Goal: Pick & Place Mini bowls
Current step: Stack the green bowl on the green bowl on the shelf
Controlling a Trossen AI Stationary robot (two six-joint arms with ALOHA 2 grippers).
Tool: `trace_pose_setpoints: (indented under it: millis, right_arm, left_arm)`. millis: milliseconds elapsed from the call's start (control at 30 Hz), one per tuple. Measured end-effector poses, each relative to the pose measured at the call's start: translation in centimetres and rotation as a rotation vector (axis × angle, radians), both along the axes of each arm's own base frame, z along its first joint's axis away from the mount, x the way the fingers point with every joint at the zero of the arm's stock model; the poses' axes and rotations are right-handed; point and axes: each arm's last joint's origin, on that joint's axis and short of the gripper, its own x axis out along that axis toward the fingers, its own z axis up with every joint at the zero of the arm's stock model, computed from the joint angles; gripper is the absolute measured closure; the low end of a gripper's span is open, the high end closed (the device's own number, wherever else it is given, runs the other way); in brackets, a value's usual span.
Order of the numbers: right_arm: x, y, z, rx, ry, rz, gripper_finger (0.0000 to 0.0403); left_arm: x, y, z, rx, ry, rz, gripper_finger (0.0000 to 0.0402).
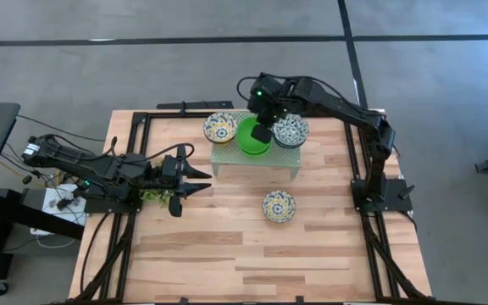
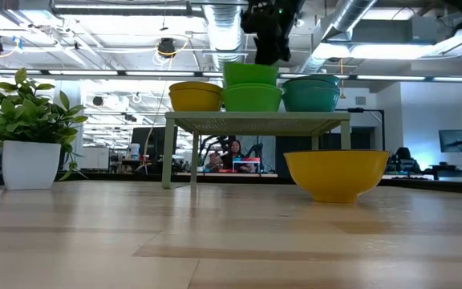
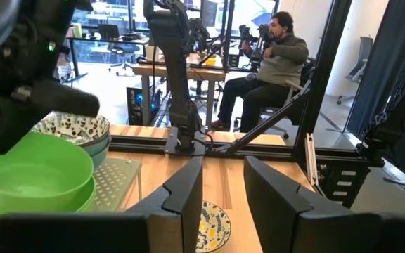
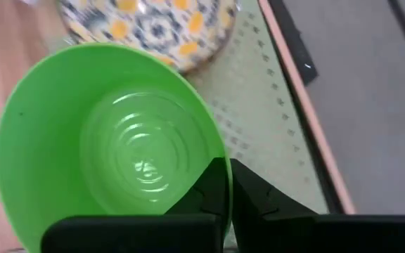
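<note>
Right hand is clamped on the rim of the top green bowl, stacked on the rack; left hand gapes, idle, over the bench.

Green bowls stacked between patterned bowls; another apart.

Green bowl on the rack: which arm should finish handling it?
The right. Its gripper is already at the green bowl's rim on the rack, fingers closed on it. The left gripper waits open near the table's left side, beside the plant.
</note>
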Motion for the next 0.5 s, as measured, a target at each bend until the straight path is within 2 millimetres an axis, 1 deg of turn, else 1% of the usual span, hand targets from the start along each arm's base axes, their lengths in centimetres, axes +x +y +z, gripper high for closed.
trace_pose_setpoints:
  millis: [100, 267, 500]
  right_arm:
    - [-0.2, -0.1, 0.7, 0.053, -0.038, -0.012, 0.0401]
    - [-1.2, -0.2, -0.2, 0.122, 0.071, -0.068, 0.0402]
    - [-0.8, -0.1, -0.1, 0.113, 0.047, -0.062, 0.0402]
  left_arm:
    - [0.0, 0.0, 0.0, 0.000, 0.001, 0.000, 0.0295]
    - [0.0, 0.0, 0.0, 0.000, 0.002, 0.000, 0.0295]
    - [0.0, 0.0, 0.0, 0.000, 0.001, 0.000, 0.0295]
